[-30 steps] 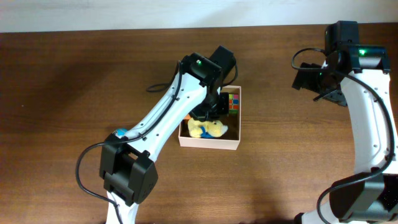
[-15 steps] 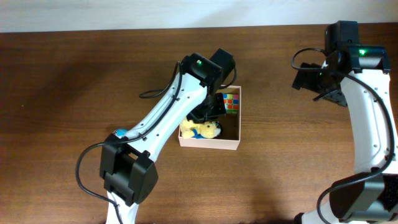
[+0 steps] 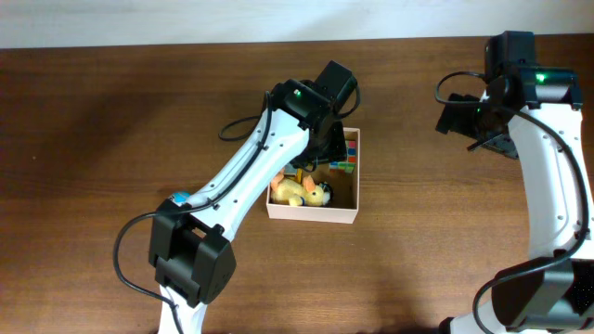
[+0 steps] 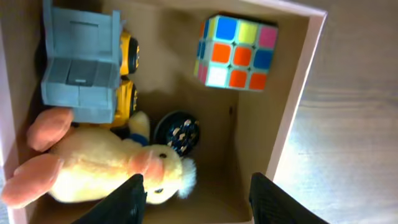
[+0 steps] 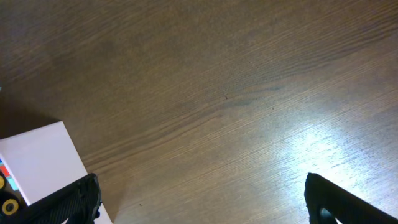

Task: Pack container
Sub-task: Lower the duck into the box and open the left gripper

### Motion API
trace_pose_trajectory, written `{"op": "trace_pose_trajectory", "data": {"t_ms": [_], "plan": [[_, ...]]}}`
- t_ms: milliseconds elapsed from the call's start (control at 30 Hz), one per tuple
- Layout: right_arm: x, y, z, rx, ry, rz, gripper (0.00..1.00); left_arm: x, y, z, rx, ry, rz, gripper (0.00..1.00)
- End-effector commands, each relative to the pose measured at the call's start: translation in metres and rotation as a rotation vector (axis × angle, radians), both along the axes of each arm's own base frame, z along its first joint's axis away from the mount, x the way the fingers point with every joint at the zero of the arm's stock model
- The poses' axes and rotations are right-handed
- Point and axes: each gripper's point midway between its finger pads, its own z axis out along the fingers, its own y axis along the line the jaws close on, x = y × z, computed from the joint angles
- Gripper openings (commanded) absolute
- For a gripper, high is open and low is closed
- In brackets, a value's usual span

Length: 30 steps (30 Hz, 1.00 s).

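Note:
The container [image 3: 312,213], a shallow white-walled box with a tan inside [image 4: 292,118], sits mid-table. In it lie a yellow plush duck [image 4: 99,171], a grey and yellow toy truck [image 4: 87,68], a colour cube [image 4: 236,53] and a small dark round patterned thing [image 4: 177,132]. My left gripper [image 4: 202,205] hovers open over the box's far part, with nothing between its fingers; the duck's head lies just by the left finger [image 4: 130,199]. From overhead the left gripper [image 3: 329,156] covers the box's back. My right gripper [image 5: 202,205] hangs wide open over bare wood, far right [image 3: 467,123].
The dark wooden table [image 3: 111,111] stretches all round the box. One white corner of the container [image 5: 37,158] shows at the lower left of the right wrist view. The left arm [image 3: 251,176] slants across the table's middle toward the box.
My left gripper has gone from shut on the plush duck to open and drawn back toward the box's far side. The duck now lies loose in the container. The right arm has not moved.

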Motion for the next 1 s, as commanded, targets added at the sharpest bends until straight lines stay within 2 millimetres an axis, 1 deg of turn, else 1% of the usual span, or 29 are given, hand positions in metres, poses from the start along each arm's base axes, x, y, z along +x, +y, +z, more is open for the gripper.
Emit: {"op": "trace_pose_trajectory", "data": {"t_ms": [0,167,300,433,533,667,967], "plan": [[0.002,0.001,0.005,-0.001,-0.017,-0.006,0.99,-0.010,0.005,-0.004,0.040,0.038,-0.033,0.56],[0.002,0.000,0.005,-0.001,-0.017,-0.006,0.99,-0.041,0.029,-0.008,0.135,0.169,-0.034,0.56],[0.002,0.000,0.005,-0.001,-0.017,-0.006,0.99,-0.050,0.036,-0.007,0.164,0.207,-0.035,0.56],[0.002,0.001,0.005,-0.001,-0.017,-0.006,0.99,-0.050,0.037,-0.008,0.171,0.204,-0.034,0.56],[0.002,0.000,0.005,-0.001,-0.017,-0.006,0.99,-0.048,0.040,-0.013,0.197,0.205,-0.032,0.56],[0.002,0.000,0.005,-0.001,-0.017,-0.006,0.99,-0.043,0.049,-0.024,0.266,0.202,-0.029,0.56],[0.002,0.000,0.005,-0.001,-0.017,-0.006,0.99,-0.038,0.056,-0.056,0.355,0.237,-0.030,0.56]]}}
